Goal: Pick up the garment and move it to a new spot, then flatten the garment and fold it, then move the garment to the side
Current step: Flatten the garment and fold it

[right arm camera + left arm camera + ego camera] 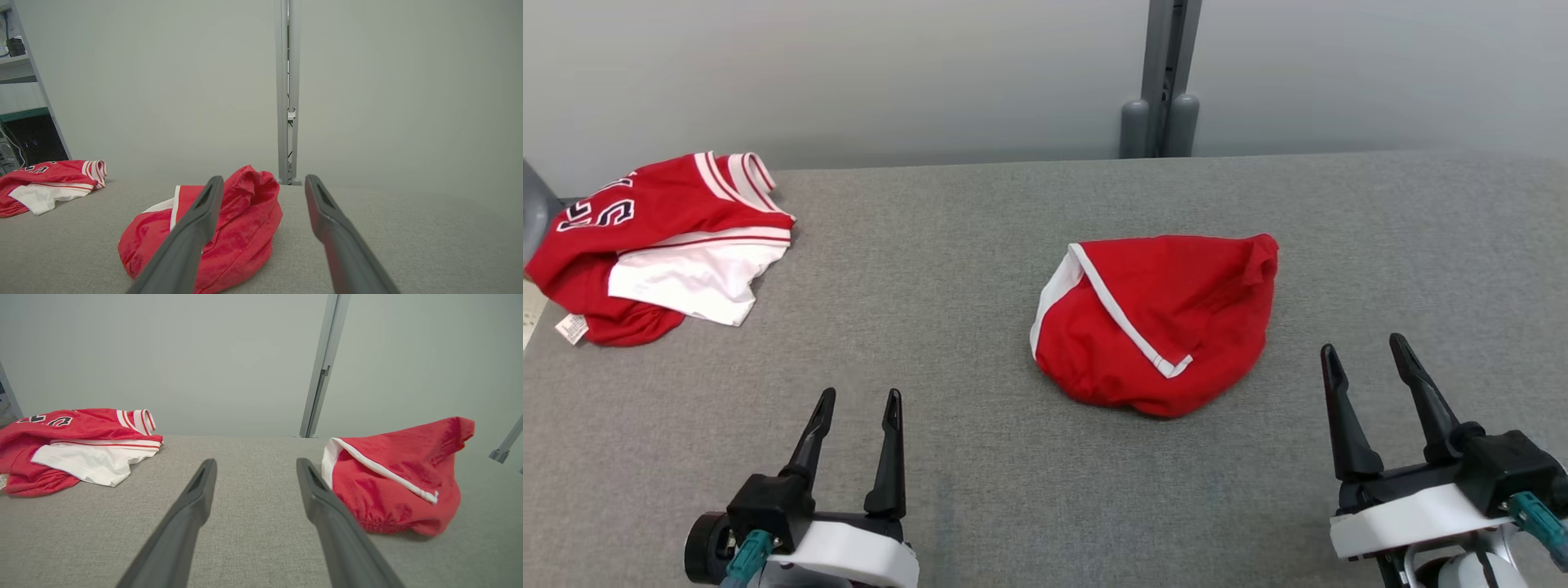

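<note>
A crumpled red garment with white trim point(1156, 322) lies in a heap at the middle of the grey table point(980, 457); it also shows in the left wrist view point(392, 482) and the right wrist view point(229, 228). My left gripper point(858, 404) hovers open near the front left, well apart from the heap, its fingers point(196, 498) empty. On the other side, my right gripper point(1364, 349) stands open just right of the heap, not touching it, with a finger point(322, 212) over bare table.
A second red and white jersey with lettering point(662, 245) lies bunched at the table's back left corner. A grey post point(1168, 82) rises behind the far edge against a pale wall. Bare cloth-covered table stretches between the two garments.
</note>
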You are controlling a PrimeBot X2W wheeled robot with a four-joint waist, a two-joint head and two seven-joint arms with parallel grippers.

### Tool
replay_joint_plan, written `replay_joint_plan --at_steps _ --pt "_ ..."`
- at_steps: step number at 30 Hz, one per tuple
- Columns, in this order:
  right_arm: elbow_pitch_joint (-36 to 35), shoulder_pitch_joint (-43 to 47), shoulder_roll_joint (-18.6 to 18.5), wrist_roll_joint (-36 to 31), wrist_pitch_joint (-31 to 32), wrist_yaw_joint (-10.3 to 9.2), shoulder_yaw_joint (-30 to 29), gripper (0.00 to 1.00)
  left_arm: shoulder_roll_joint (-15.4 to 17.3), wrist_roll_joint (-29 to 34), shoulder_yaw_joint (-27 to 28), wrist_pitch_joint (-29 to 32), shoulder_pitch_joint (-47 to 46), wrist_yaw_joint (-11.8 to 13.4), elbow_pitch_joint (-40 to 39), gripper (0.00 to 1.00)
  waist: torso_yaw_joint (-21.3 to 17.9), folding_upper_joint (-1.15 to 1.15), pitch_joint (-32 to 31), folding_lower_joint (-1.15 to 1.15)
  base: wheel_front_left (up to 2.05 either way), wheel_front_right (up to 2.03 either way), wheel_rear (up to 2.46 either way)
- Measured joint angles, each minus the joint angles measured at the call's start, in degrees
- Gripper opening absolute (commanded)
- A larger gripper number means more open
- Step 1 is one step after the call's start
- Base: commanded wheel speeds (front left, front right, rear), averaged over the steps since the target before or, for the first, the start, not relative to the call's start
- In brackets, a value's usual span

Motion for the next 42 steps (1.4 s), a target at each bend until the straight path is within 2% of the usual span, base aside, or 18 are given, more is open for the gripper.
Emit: replay_joint_plan --at_steps 11,15,22,28,38,39,42 --pt "9.02 -4.17 0.07 -1.99 -0.01 0.0 3.88 1.0 -1.42 1.15 -2.13 0.0 -1.38 -1.42 -0.98 1.0 6.88 0.0 3.07 0.0 0.0 0.0 0.0" --pt "12.95 -6.53 0.07 -2.57 -0.01 0.0 3.44 1.0 -1.71 1.14 -2.96 0.0 -2.18 -1.76 -1.03 1.0 10.49 0.0 4.74 0.0 0.0 0.0 0.0" --pt "18.51 -8.36 0.05 -3.25 -0.01 0.0 1.78 1.0 -1.88 0.71 -3.21 0.0 -2.6 -1.74 -1.21 1.0 14.4 0.0 6.77 0.0 0.0 0.0 0.0" --pt "21.73 -8.98 0.04 -3.77 -0.01 0.0 0.37 1.0 -1.92 0.58 -2.93 0.0 -2.65 -1.85 -1.05 1.0 16.04 0.0 7.42 0.0 0.0 0.0 0.0" --pt "22.71 -8.95 0.02 -3.79 -0.01 0.0 -0.38 1.0 -1.97 -0.13 -3.07 0.0 -2.68 -1.75 -0.98 1.0 16.07 0.0 7.52 0.0 0.0 0.0 0.0" --pt "22.79 -8.98 0.02 -3.79 -0.01 0.0 -0.07 0.97 -1.98 -0.13 -3.05 0.0 -2.71 -1.75 -0.98 1.0 16.05 0.0 7.56 0.0 0.0 0.0 0.0" --pt "23.21 -9.72 0.01 -3.58 -0.01 0.0 0.94 0.5 -1.98 -0.13 -3.3 0.0 -2.87 -1.56 -1.01 1.0 16.04 0.0 7.67 0.0 0.0 0.0 0.0"
